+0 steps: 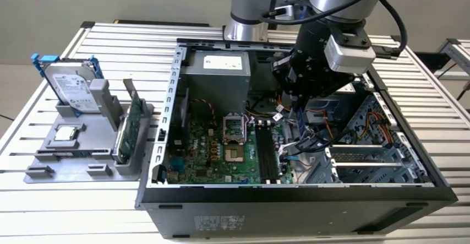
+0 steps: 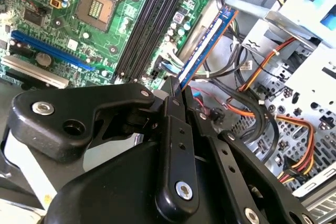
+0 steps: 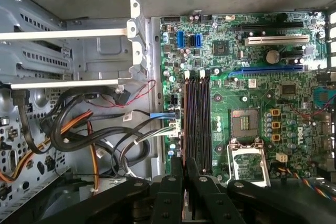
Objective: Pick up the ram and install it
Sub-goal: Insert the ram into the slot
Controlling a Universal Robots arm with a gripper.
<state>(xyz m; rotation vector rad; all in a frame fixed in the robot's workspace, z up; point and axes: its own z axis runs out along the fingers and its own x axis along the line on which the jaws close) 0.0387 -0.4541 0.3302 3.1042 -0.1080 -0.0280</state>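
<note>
My gripper (image 2: pixel 176 92) is shut on the ram (image 2: pixel 207 45), a thin stick with a blue-white strip that juts out from between the black fingers. It hangs above the cables, beside the black memory slots (image 2: pixel 152 24) of the green motherboard (image 2: pixel 47 45). In the first wrist view the gripper (image 3: pixel 184 170) hovers just off one end of the long black slots (image 3: pixel 194 119), with the ram seen edge-on between the fingers. From the exterior view the gripper (image 1: pixel 296 102) is lowered into the open computer case (image 1: pixel 294 197), above and to the right of the slots (image 1: pixel 266 156).
Bundled black, orange and red cables (image 3: pixel 89 129) and metal drive bays (image 3: pixel 68 51) lie beside the motherboard. The processor socket (image 3: pixel 244 124) sits by the slots. On the exterior view's left a grey holder (image 1: pixel 74 167) carries a hard drive (image 1: pixel 74 90) and a green card (image 1: pixel 131 128).
</note>
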